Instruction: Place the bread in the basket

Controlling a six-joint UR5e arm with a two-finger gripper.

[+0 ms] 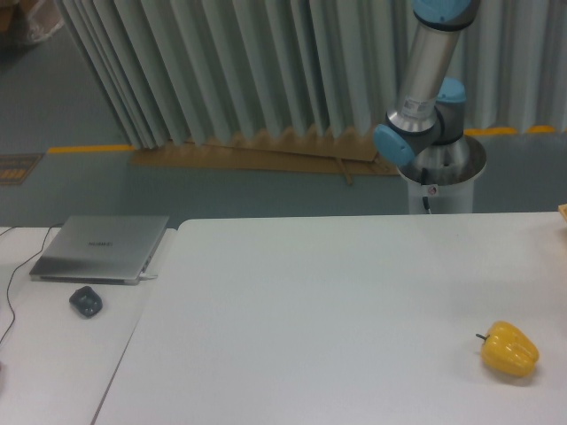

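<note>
jaws are out of view — only the arm's lower part shows, its silver link rising from the blue joints above the pedestal base behind the far right of the worktop and leaving the frame at the top, so i cannot tell whether they are released, clenched or grasping anything.

in the single fixed view, neither the bread nor the basket can be found. a small tan sliver sits at the right edge of the worktop, cut off by the frame, too little of it to name. what does lie on the worktop is a yellow pepper near the front right corner, resting alone with nothing touching it. on the neighbouring white surface to the left are a closed laptop and a dark mouse just in front of it.

my judgement: the task is at its very start or in a transit phase — no reach toward any object is visible. the next move calls for bringing the wrist down into view, locating the bread rather than the pepper, and approaching it with the jaws spread.
</note>
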